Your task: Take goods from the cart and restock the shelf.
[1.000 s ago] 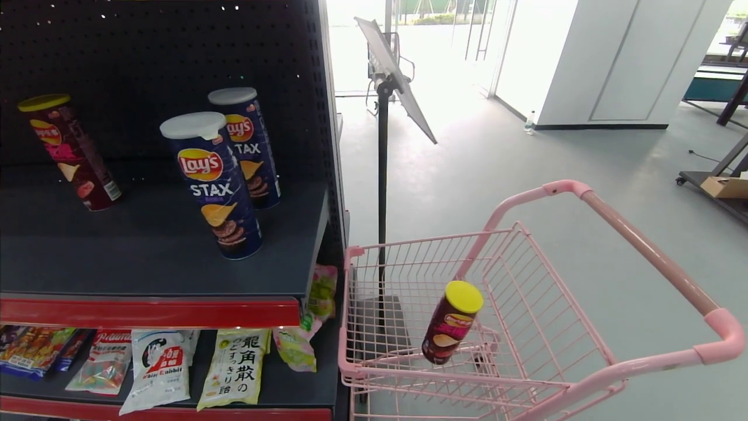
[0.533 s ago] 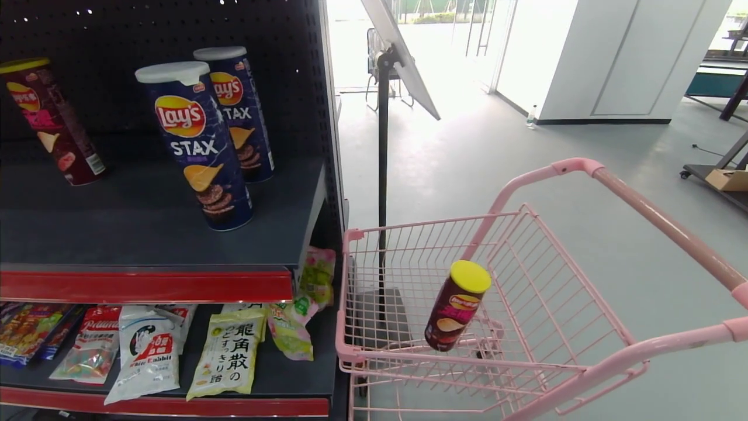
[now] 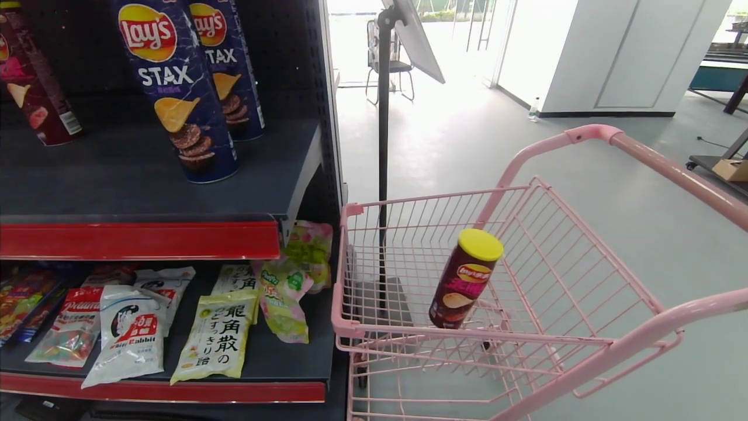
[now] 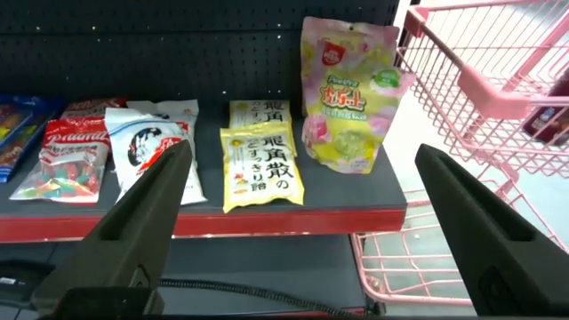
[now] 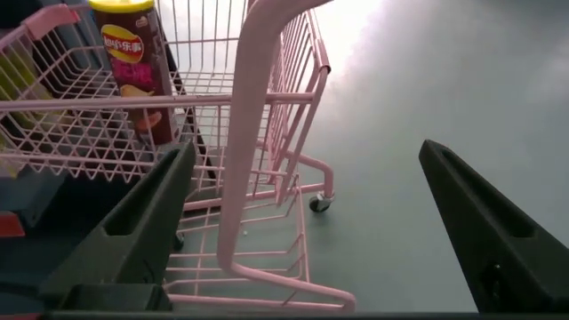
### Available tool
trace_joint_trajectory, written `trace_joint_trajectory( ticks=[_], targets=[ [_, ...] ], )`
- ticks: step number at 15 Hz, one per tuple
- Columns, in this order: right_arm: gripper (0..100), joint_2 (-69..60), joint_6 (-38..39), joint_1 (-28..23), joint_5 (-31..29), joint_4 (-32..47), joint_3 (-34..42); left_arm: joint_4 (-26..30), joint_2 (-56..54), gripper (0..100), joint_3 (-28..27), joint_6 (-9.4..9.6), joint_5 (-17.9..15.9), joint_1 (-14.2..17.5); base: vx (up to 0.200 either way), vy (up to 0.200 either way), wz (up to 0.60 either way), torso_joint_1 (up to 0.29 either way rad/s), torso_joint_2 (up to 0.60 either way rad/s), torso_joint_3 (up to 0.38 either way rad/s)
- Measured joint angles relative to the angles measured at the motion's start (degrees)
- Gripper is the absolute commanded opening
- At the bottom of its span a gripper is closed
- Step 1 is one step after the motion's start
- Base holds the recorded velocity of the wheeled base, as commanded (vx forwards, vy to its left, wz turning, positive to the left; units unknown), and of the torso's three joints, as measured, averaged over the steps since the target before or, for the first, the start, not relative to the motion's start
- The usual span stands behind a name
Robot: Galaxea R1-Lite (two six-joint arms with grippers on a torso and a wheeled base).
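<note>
A pink wire cart (image 3: 529,193) stands to the right of the shelf. Inside it a maroon chip can (image 3: 464,280) with a yellow lid stands slightly tilted. Two blue chip cans (image 3: 178,99) stand on the dark upper shelf (image 3: 117,181), and a maroon can (image 3: 35,99) stands at its left. My left gripper (image 4: 302,231) is open, low in front of the lower shelf, with the cart (image 4: 480,80) beside it. My right gripper (image 5: 307,231) is open, low behind the cart's handle frame (image 5: 258,133), and the maroon can (image 5: 133,62) shows through the wires.
Several snack bags (image 3: 219,339) lie on the lower shelf behind a red edge strip (image 3: 140,240). A black stand (image 3: 383,146) with a tilted panel rises between shelf and cart. Open grey floor (image 3: 643,234) stretches to the right of the cart.
The head camera has moved: shelf and cart have shifted upward in the picture and look nearer. The cans and the cart keep their places relative to each other.
</note>
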Motion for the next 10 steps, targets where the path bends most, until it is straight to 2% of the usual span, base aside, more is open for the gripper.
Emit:
trace_joint_trajectory(
  ticks=[3, 7, 10],
  targets=[
    [100, 0.0, -0.16, 0.0, 0.06, -0.02, 0.0, -0.06, 0.0, 100, 0.0, 0.0, -0.01, 0.0, 0.0, 0.0, 0.0, -0.028, 0.08, 0.057],
    [100, 0.15, -1.08, 0.18, 3.52, -0.48, -0.99, -0.09, 0.0, 100, 0.0, -0.04, 0.0, 0.0, 0.0, 0.0, 0.0, 0.0, 0.0, 0.0],
    [100, 5.06, -0.51, 0.98, 6.4, -0.89, -13.3, -0.09, 0.0, 100, 0.0, 0.0, 0.0, 0.0, 0.0, 0.0, 0.0, 0.0, 0.0, 0.0]
  ],
)
